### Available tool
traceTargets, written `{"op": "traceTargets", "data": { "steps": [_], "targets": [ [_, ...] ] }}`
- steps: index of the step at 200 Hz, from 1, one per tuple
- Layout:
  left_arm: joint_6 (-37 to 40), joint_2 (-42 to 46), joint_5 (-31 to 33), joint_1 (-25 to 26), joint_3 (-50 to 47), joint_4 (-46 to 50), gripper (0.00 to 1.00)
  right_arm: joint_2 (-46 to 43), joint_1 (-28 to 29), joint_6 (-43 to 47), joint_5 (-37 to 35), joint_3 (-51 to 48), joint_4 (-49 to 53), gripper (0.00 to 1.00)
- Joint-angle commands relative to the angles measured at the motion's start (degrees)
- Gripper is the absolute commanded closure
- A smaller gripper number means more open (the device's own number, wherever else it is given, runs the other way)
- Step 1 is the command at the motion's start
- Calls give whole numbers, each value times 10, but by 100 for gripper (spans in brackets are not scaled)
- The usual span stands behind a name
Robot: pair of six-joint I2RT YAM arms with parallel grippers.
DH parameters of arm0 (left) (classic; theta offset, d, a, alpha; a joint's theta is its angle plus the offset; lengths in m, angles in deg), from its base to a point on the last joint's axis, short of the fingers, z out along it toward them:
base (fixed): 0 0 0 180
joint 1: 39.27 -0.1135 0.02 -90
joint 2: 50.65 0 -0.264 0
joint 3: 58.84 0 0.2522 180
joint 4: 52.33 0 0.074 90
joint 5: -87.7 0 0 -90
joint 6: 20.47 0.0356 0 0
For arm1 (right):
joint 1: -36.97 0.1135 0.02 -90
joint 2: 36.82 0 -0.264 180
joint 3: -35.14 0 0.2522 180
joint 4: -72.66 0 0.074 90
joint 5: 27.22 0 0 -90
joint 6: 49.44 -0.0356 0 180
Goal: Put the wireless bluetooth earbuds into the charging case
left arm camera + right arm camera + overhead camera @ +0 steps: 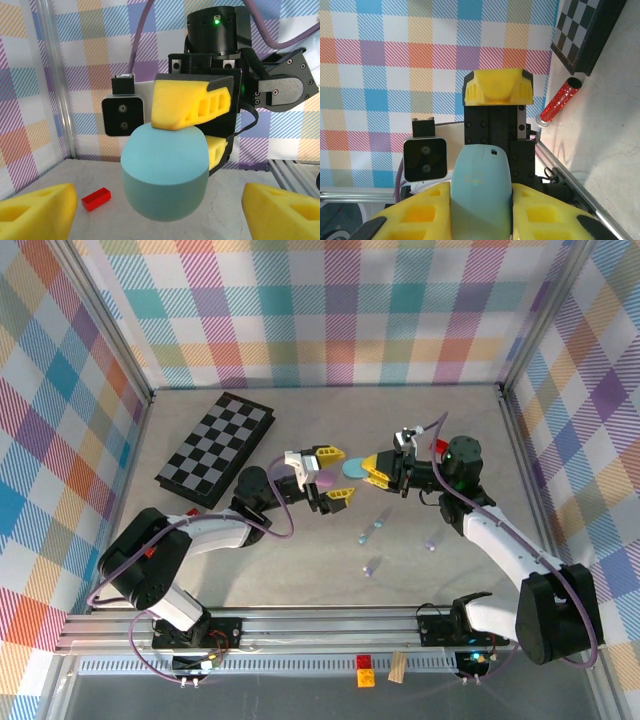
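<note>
Pale blue case [481, 190] in right claw [481, 212]

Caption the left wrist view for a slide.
Right gripper holds the light blue charging case before the open left gripper; a red block lies beyond.

- I read the case [165, 175] as light blue.
- Gripper fingers [190, 107]: yellow.
- Far-left board [215, 450]: black-and-grey checks.
- Walls [330, 310]: pastel plaid.
- Near earbud [372, 566]: lavender.

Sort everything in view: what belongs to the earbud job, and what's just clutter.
Job: blue case, loose earbuds.
Clutter: chessboard, red block, red glitter tube, small blocks at the near edge.
</note>
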State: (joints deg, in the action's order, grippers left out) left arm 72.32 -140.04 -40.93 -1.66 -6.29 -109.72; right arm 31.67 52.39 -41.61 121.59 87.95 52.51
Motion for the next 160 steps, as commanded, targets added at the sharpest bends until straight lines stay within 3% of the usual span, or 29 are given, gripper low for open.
{"op": "traceTargets", "data": {
  "steps": [1, 42, 160],
  "targets": [
    [6, -7, -36, -2, 21, -48, 18, -14, -2, -50, 3, -10, -74, 90],
    [-4, -26, -51, 4, 43, -48, 31, -19, -3, -62, 4, -12, -89, 90],
    [-11, -39, -64, 15, 64, -48, 49, -29, -2, -37, 7, -11, -57, 90]
  ]
}}
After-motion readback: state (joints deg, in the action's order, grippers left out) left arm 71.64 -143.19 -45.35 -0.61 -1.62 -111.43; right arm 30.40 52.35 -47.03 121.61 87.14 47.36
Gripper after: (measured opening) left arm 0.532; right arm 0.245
